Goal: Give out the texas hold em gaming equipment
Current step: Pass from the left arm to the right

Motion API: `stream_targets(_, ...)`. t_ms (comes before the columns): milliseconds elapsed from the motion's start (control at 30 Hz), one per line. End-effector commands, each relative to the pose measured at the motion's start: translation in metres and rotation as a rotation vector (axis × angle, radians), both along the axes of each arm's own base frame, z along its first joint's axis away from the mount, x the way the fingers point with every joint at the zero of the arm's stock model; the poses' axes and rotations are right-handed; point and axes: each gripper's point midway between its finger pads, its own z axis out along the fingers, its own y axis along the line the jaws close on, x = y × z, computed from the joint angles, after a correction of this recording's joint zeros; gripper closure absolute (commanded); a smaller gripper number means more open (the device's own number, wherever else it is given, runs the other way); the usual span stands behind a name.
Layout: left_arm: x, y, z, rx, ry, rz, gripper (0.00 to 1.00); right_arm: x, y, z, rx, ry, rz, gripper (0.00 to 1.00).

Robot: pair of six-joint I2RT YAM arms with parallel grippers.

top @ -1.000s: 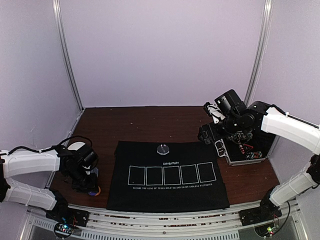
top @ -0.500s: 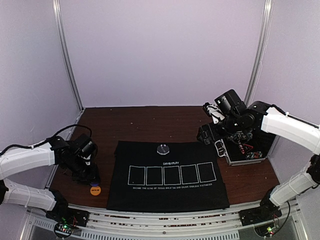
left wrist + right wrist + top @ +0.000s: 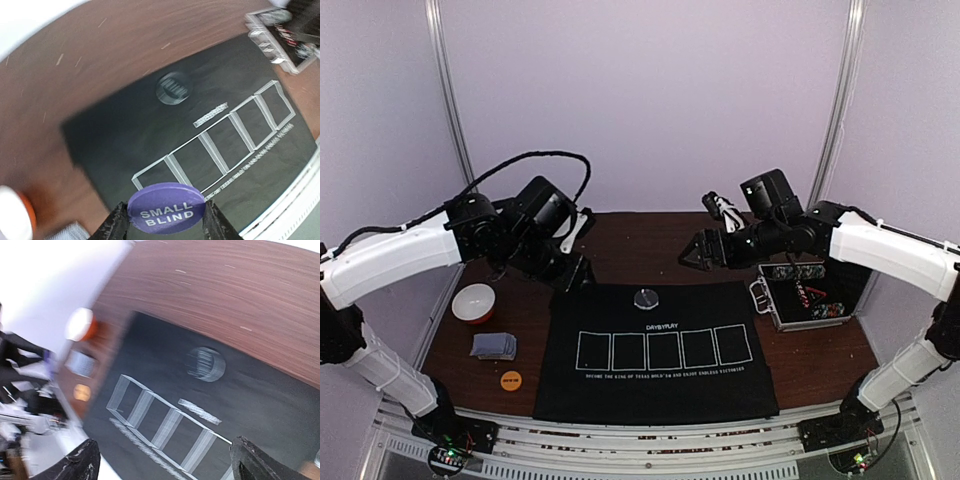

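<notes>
My left gripper [image 3: 166, 220] is shut on the purple "SMALL BLIND" disc [image 3: 166, 207] and holds it in the air; in the top view the gripper [image 3: 577, 275] hangs over the mat's far left corner. The clear dealer disc [image 3: 646, 297] lies on the black mat [image 3: 620, 320] near its far edge, and also shows in the left wrist view [image 3: 173, 89] and the right wrist view [image 3: 206, 363]. The orange disc [image 3: 510, 380] and a blue-grey card stack [image 3: 493, 346] lie on the table left of the mat. My right gripper [image 3: 698, 252] is open and empty, raised above the mat's far right part.
A red and white bowl [image 3: 473, 303] stands on the table at the left. The open silver case [image 3: 805, 300] with chips inside sits right of the mat. White frame posts stand at both back corners.
My left arm has risen from the near left of the table and swung to the mat's far left corner with the purple disc. My right gripper has moved left, away from the case.
</notes>
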Motion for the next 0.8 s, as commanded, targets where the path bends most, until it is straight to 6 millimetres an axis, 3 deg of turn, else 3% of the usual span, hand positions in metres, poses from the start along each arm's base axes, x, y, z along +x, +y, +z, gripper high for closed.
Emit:
stream_targets(0, 0.002, -0.044, 0.031, 0.024, -0.17, -0.232, 0.74, -0.011, 0.059, 0.059, 0.369, 0.015, 0.139, 0.09)
stream_targets(67, -0.001, -0.055, 0.036, 0.035, -0.213, -0.282, 0.75, -0.015, 0.076, 0.079, 0.478, -0.005, 0.181, 0.11)
stream_targets(133, -0.003, -0.064, 0.042, 0.02, -0.246, -0.315, 0.75, -0.017, 0.088, 0.085, 0.525, 0.013, 0.195, 0.14)
stream_targets(400, 0.002, -0.065, 0.047, 0.033, -0.298, -0.313, 0.74, -0.026, 0.124, 0.054, 0.45, 0.091, 0.202, 0.32)
stream_targets(767, 0.002, -0.063, 0.044, 0.043, -0.291, -0.304, 0.74, -0.039, 0.148, 0.044, 0.43, 0.116, 0.255, 0.61)
